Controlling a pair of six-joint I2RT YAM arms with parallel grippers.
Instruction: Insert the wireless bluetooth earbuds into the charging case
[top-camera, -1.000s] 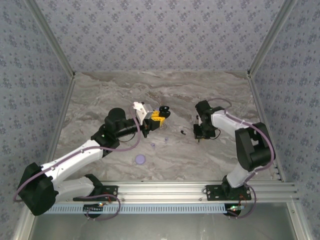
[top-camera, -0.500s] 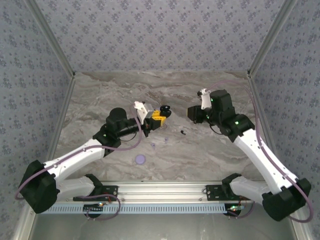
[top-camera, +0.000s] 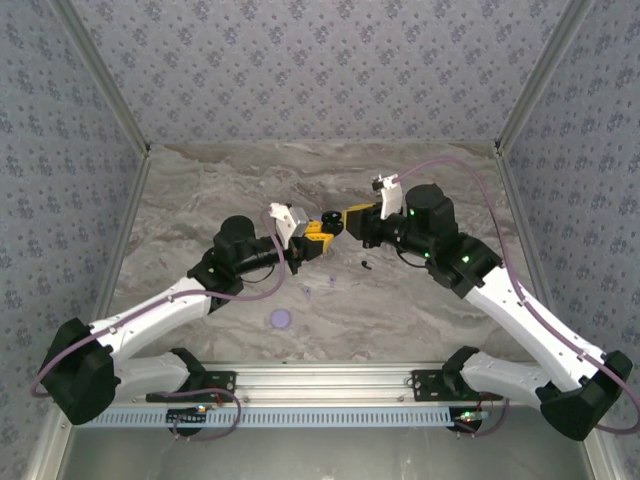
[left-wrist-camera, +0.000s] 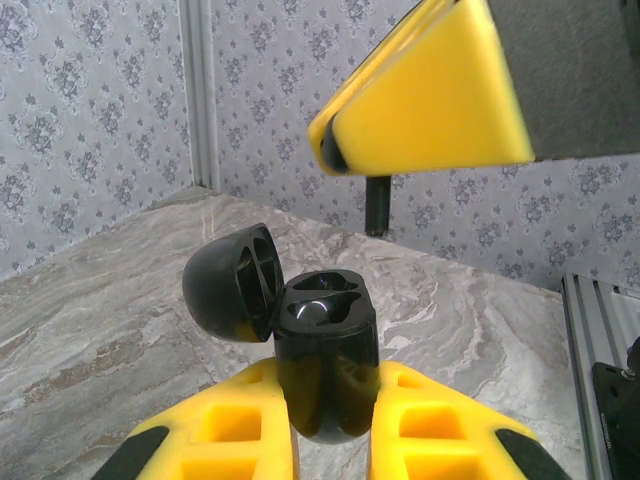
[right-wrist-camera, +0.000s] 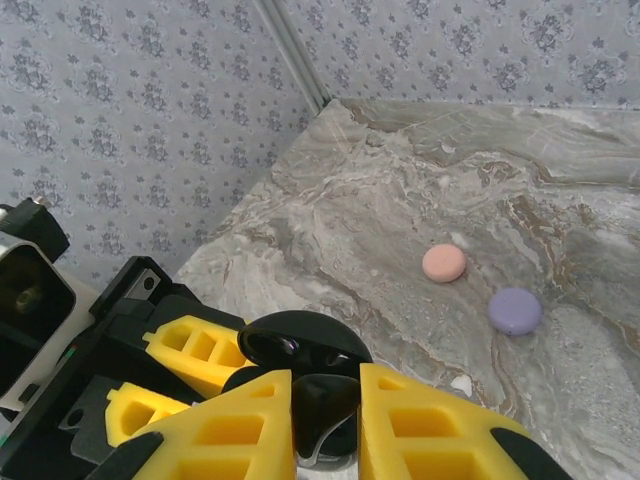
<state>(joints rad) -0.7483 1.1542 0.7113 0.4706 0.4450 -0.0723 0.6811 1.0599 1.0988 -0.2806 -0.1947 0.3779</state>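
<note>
So our left gripper (left-wrist-camera: 330, 405) is clamped on the open black case (left-wrist-camera: 322, 330), and our right gripper (right-wrist-camera: 325, 400) pinches a black earbud (left-wrist-camera: 377, 205) close above it, stem pointing down toward the sockets.

Lab booth: wallpapered walls (top-camera: 320, 70), aluminium rail (top-camera: 330, 378).

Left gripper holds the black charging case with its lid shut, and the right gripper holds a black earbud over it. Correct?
No, the lid is open, swung back from the charging case, as the left wrist view shows. The rest stands: the left gripper holds the case, and the right gripper holds a black earbud over it.
</note>
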